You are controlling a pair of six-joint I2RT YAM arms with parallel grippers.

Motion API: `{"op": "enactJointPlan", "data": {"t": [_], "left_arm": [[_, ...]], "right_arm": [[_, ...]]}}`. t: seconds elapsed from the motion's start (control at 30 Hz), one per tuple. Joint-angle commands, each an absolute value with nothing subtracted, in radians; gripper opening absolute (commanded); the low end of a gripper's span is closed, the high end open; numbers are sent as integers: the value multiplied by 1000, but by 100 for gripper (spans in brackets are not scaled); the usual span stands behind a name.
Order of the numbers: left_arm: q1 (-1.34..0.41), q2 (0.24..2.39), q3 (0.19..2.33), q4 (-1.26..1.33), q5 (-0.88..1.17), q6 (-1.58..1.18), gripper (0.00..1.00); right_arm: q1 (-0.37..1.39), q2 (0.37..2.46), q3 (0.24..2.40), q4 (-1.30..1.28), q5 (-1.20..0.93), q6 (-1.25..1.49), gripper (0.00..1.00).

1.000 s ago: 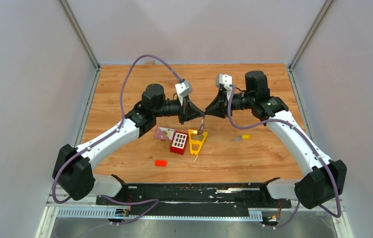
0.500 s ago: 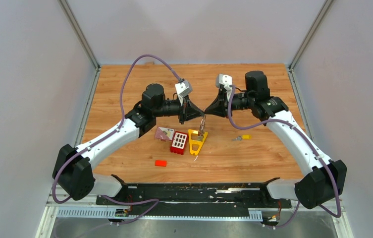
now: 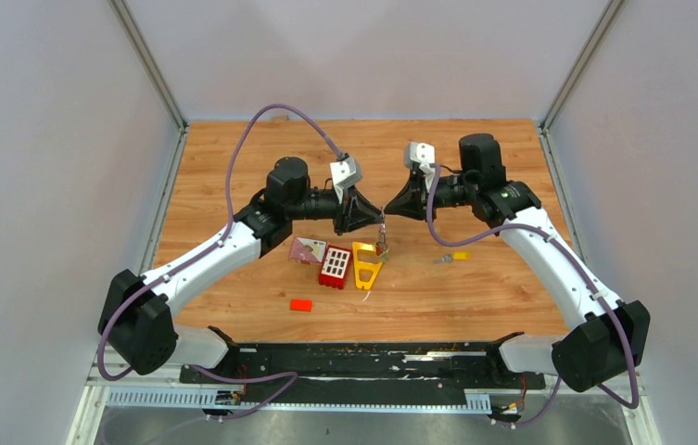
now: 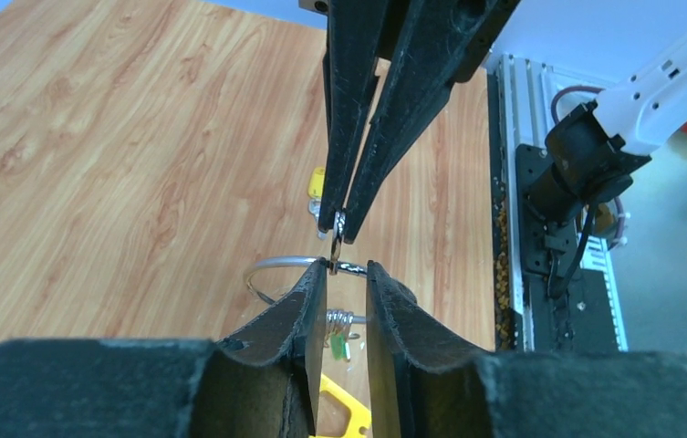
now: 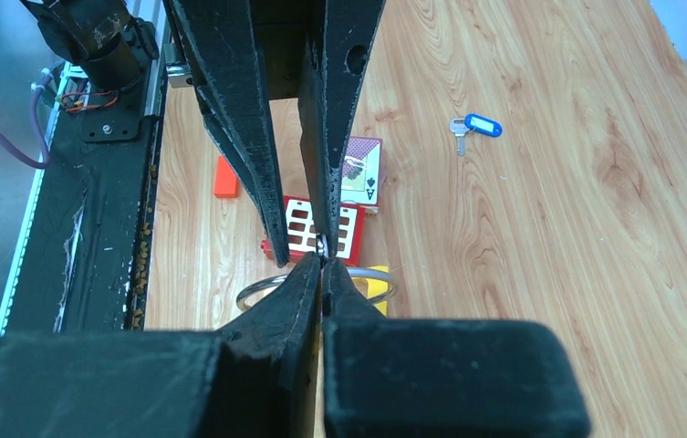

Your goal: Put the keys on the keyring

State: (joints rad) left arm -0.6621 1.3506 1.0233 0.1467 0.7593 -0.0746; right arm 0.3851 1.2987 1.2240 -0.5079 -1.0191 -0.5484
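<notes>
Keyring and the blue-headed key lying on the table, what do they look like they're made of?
The keyring looks like bare polished metal wire: thin, silver, catching light. The blue-headed key has a smooth blue head, probably plastic, and a dull silver metal blade.

Top overhead; wrist cams close, opposed, sharing keyring (image 4: 271, 263).

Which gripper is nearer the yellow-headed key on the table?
Right. The right gripper hangs left of the yellow-headed key; the left gripper is farther left, beyond it.

Keyring (image 4: 280, 260) above triangular frame (image 3: 364, 269); block (image 3: 334, 267) left; key (image 3: 451, 257) right.
</notes>
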Motion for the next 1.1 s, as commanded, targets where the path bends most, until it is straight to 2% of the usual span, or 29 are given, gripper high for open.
{"op": "enactJointPlan", "data": {"t": [0.0,0.33,0.7,0.93,1.07], "left_arm": [[-670,1318,1063,105,802,40,30],[-670,1311,1138,11,815,182,31],[-671,1355,1195,-35,838,191,18],[-679,1363,1189,-38,840,190,25],[-684,1375,1189,-34,839,186,26]], "right_arm": [[388,1258,1221,-490,-1049,-582,0],[388,1258,1207,-490,-1057,-585,0],[388,1259,1204,-483,-1060,-579,0],[388,1261,1204,-482,-1058,-577,0],[388,1260,1204,-480,-1058,-574,0]]}}
